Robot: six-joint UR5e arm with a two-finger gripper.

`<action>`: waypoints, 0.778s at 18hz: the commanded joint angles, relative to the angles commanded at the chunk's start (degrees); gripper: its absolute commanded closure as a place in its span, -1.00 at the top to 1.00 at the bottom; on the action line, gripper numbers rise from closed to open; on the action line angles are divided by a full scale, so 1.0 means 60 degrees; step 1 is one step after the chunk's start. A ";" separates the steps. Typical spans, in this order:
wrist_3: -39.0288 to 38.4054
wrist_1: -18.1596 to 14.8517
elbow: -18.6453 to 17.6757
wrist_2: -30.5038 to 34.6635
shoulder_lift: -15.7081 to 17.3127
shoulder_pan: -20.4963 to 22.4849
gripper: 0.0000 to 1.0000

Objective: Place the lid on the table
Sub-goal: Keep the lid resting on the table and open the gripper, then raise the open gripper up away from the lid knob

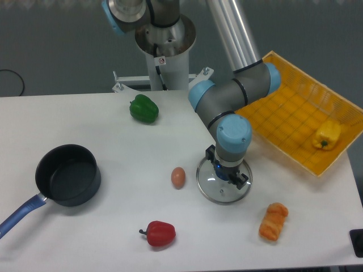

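Under the pincer (226, 175), whose grip I cannot tell, lies the clear silver-rimmed lid (223, 187).

bright even light, soft shadows, sharp focus

No legible text, brand or number is found anywhere in the view. One sign is seen: a small round red-ringed sticker (161, 60) on the pale column of the arm's base (168, 65), its inner symbol too small to be made out. A tiny blue light is noted on the gripper (227, 173), but no characters accompany it.
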 joint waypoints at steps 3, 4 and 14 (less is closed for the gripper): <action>0.0000 0.0000 0.0000 0.0000 0.0029 0.0000 0.45; -0.0014 0.0000 0.0000 0.0000 0.0044 0.0000 0.52; 0.0015 -0.0102 -0.0117 0.0044 0.0863 -0.0058 1.00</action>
